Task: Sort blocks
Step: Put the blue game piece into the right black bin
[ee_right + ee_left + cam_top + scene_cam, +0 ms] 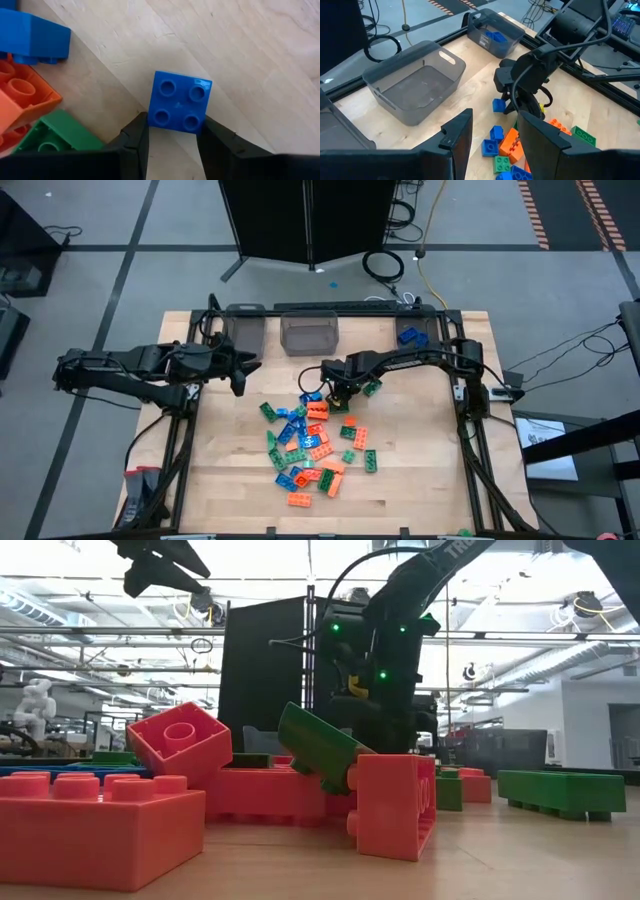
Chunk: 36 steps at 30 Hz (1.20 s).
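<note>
Blue block between right jaws, wooden table

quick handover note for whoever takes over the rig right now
Right end effector: down at the top edge of the pile, fingers on either side of a blue four-stud block, closing; grip not confirmed.
Left end effector: open, empty, raised beside the left bin.
Done: some blue blocks in the right bin.
Left: the mixed pile; middle bin looks empty.
</note>
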Tool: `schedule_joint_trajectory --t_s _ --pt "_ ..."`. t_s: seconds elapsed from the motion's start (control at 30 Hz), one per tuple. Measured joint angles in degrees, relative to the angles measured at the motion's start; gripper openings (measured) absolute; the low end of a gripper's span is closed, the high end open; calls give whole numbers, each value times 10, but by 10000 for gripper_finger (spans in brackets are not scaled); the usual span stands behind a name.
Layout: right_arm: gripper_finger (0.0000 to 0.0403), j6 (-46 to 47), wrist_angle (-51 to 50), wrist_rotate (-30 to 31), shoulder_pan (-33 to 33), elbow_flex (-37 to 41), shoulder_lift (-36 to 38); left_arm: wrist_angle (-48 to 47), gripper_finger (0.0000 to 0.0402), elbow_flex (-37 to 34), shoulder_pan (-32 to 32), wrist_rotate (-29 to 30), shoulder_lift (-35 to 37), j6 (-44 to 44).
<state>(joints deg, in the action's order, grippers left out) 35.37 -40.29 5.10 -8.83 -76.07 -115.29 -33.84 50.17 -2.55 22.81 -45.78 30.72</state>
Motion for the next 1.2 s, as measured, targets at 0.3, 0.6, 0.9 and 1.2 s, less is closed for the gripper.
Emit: schedule_joint_trajectory --t_s 0.3,0.6,0.9,1.2 --pt "113 -27 -67 32 -17 1 92 -3 160 0 0 0 0 3" --pt "113 -91 -215 106 -147 2 231 -14 160 0 0 2 -8 5" --pt "113 -129 -260 119 -314 1 293 -14 160 0 0 2 -27 5" --pt "113 -160 -239 113 -382 51 272 -14 160 0 0 2 -30 5"
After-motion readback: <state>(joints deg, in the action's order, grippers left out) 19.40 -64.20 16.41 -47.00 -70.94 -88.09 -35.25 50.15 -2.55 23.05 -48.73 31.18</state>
